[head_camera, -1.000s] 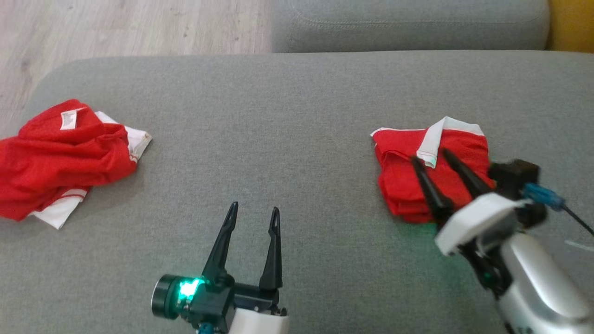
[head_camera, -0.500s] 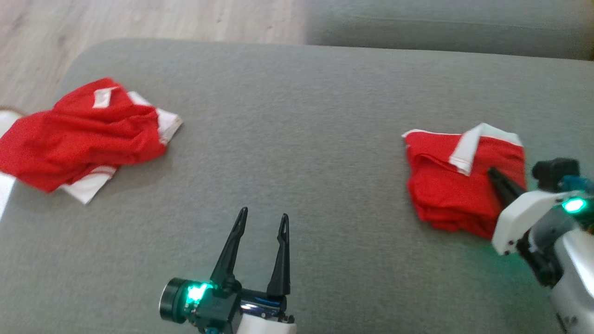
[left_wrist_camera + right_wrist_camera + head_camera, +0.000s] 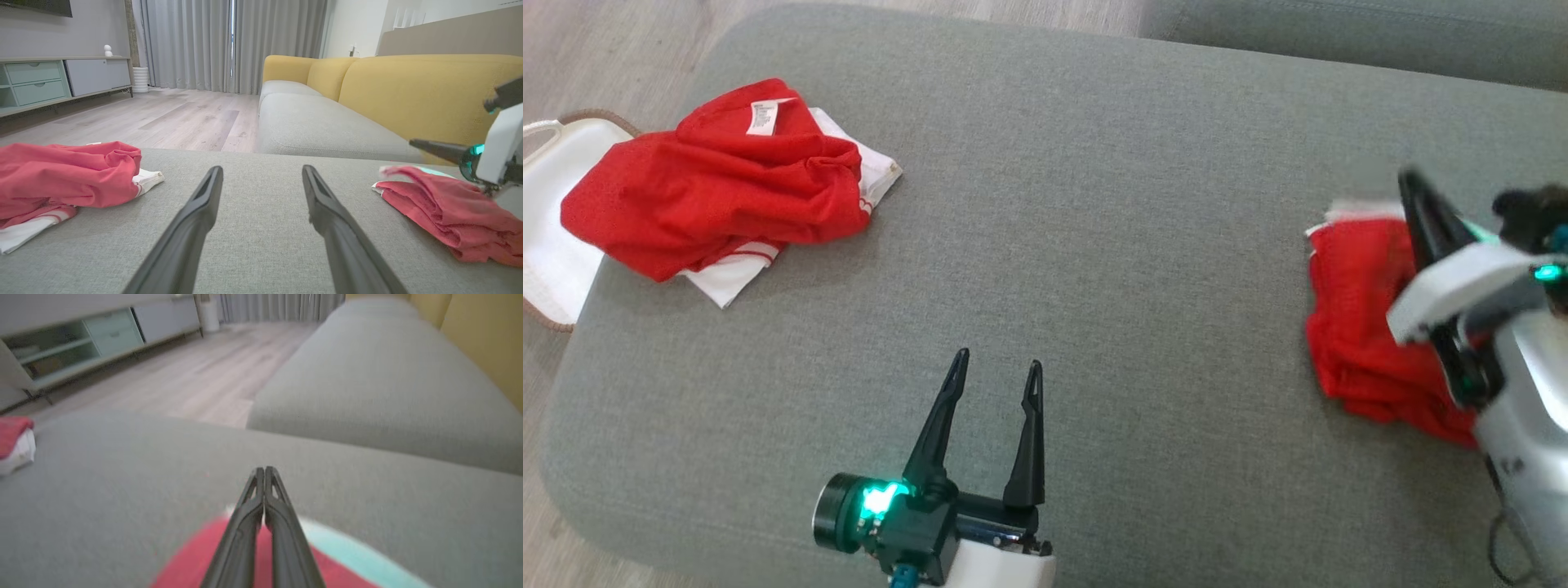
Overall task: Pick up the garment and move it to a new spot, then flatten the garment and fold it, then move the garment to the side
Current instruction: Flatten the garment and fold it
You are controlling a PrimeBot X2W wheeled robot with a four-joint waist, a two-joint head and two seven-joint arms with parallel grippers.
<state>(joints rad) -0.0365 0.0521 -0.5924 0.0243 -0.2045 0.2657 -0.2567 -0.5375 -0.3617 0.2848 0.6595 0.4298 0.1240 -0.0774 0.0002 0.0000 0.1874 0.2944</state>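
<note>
Garment (image 3: 1349, 327) — red mesh cloth; sofa (image 3: 1094, 245) — matt woven grey fabric.

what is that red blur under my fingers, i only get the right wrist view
observer: A folded red garment with white trim, lying near the right end of the grey cushion.
operator: where's the left gripper
observer: The left gripper is over the cushion's front middle, fingers open, apart from that garment.
operator: anything past the cushion's left end
observer: A white brown-rimmed object on the floor, beside a crumpled red garment.
</note>
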